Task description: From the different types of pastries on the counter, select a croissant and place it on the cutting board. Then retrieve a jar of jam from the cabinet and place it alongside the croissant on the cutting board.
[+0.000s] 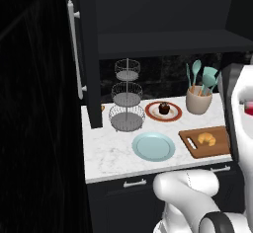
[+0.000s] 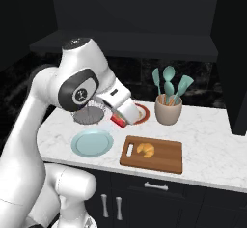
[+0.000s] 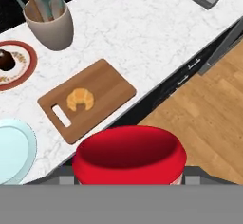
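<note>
Red-lidded jar of jam, close under the hand camera: mostly its lid shows, the body nearly hidden below, and the finger tips are visible on either side of it. From the right base camera the same jar is a small red patch at the end of the white two-finger gripper, held above the counter between the blue plate and the wooden board; the gripper is closed on it, though the fingers themselves are hard to make out.

Small golden-brown croissant: lying on the rectangular brown wooden cutting board, near the slot-handle end.

Dark chocolate cupcake-like pastry: on a round plate with a red-brown rim, cut off at the left edge of the hand view.

Round light-blue plate: bare, just left of the board.

Beige utensil crock: holds teal spatulas and spoons, behind the board.

Three-tier wire basket stand: at the counter's left; its base is partly hidden by the arm in the right base view.

White marble-look counter: faint grey veins, over dark drawers with silver pulls. Wooden floor visible beyond its edge in the hand view.

Tall black wall cabinet: door swung open at left with long silver bar handle; interior too dark to read.

White arm: elbow high, forearm angled down toward the counter
</note>
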Robot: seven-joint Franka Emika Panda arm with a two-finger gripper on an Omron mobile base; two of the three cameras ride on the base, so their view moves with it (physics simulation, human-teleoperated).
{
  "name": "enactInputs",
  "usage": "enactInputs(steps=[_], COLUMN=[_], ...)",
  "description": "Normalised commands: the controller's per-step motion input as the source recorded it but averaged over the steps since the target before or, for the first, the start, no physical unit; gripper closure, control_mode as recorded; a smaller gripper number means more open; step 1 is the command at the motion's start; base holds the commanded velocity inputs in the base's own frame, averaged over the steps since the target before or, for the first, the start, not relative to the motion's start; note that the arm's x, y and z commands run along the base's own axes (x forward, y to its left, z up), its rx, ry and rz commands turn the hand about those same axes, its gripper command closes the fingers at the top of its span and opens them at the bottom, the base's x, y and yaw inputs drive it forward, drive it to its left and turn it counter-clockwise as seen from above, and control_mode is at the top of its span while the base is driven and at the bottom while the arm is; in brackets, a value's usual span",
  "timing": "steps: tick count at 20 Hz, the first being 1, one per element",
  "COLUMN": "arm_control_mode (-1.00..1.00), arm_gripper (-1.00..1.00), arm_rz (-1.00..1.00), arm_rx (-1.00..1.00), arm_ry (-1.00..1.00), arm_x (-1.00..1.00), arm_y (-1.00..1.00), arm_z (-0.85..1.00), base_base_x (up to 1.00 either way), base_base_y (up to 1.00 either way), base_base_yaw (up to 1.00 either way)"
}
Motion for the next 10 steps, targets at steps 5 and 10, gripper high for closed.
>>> enactInputs(steps=[5, 10], arm_control_mode=[-1.00, -1.00], arm_gripper=[1.00, 1.00], arm_rz=[0.05, 0.00], arm_rx=[-0.01, 0.00], arm_ry=[-0.31, -0.17], arm_x=[0.33, 0.28], arm_y=[-0.05, -0.16], arm_z=[-0.30, -0.51], base_base_x=[0.00, 0.00], base_base_y=[0.00, 0.00], base_base_yaw=[0.00, 0.00])
